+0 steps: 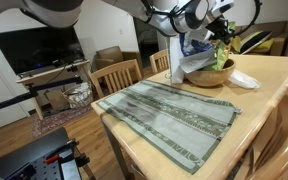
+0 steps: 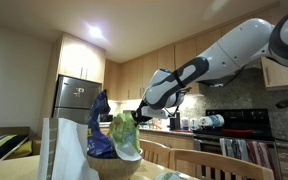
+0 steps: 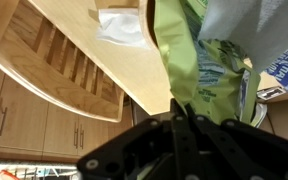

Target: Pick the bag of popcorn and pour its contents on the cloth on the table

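Black gripper (image 3: 177,112), clamped on the crinkly lime-green popcorn bag (image 3: 187,55), may lose the slick film short of the grey-green woven runner (image 1: 164,112).

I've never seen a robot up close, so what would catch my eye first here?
A big white robot arm reaches in over the table, and its pincer looks closed on the top of a lime-green snack bag that sits in a wooden bowl at the table's far end. In front of the bowl, a long grey-green striped cloth lies flat on the table.
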